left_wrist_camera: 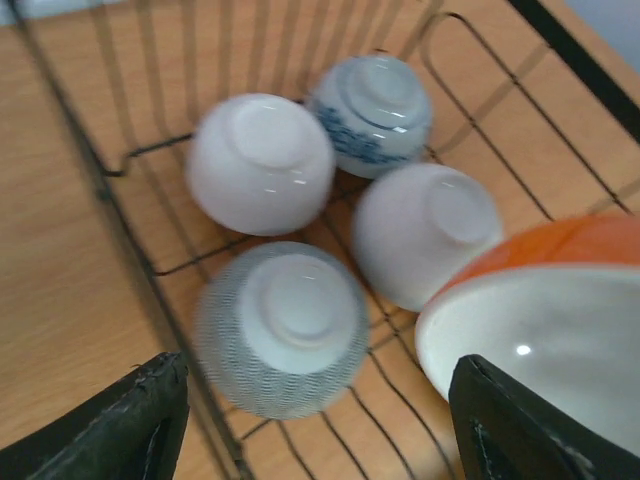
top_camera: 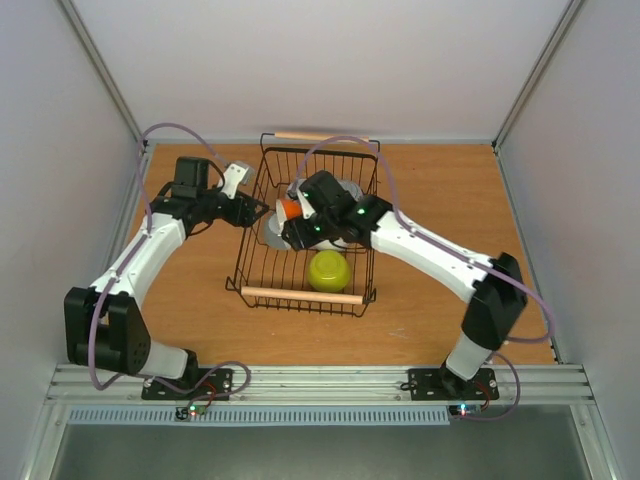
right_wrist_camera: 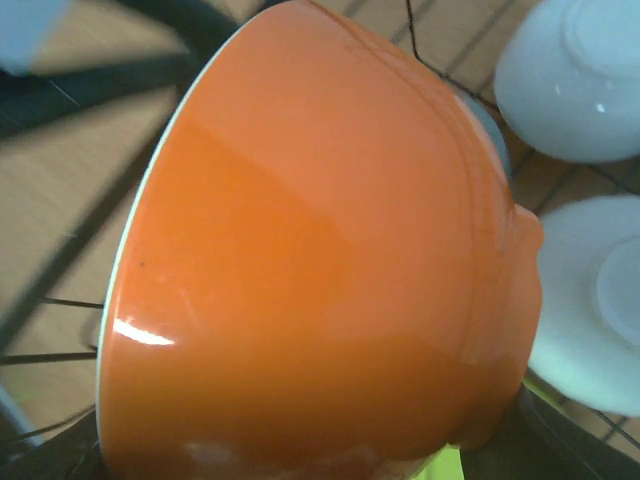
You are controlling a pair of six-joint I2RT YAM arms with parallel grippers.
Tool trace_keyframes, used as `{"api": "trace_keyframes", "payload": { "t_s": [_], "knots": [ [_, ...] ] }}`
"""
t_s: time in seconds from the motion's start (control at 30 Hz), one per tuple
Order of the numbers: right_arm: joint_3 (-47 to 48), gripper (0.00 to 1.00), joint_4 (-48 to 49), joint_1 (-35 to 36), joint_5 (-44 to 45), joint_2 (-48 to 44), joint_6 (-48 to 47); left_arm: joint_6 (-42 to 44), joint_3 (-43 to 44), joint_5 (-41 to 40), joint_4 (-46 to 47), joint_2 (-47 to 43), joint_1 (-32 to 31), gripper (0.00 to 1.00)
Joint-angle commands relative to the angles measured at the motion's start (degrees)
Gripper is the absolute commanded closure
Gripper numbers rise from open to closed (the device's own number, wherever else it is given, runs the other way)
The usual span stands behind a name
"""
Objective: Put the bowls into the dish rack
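Over dish rack (top_camera: 246, 262), R claw (top_camera: 296, 215) grips orange bowl (right_wrist_camera: 320, 260); L claw (left_wrist_camera: 318, 425) wide open beside it.

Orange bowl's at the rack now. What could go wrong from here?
1. The orange bowl sits tilted in what looks like the right gripper's grip, right by an upturned white bowl in the dish rack; a slip could knock them together.
2. The open left gripper is close beside the orange bowl's rim and may clip it when moving.
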Motion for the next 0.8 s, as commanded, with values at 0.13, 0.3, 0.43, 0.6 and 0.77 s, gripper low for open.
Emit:
{"api": "trace_keyframes", "payload": {
  "t_s": [0.13,0.3,0.43,0.6,0.77],
  "knots": [
    [12.3,0.99,-20.7,4.7,14.6,13.4,-6.9,-5.7,-2.5,-19.3,11.1,-5.1,0.5,0.26],
    [14.1,0.99,-22.9,5.4,16.2,16.1,-7.5,-6.9,-2.6,-17.8,11.7,-4.7,1.1,0.24],
    [16.6,0.99,-25.0,6.5,18.5,19.0,-8.3,-7.2,-2.1,-16.8,11.3,-3.7,1.4,0.24],
    [21.1,0.99,-28.5,8.3,22.6,23.5,-8.9,-7.4,-1.8,-16.2,10.9,-3.3,1.7,0.24],
    [23.9,0.98,-31.2,10.2,24.0,27.0,-10.8,-7.5,-1.8,-15.9,11.0,-3.1,1.9,0.23]
  ]
}}
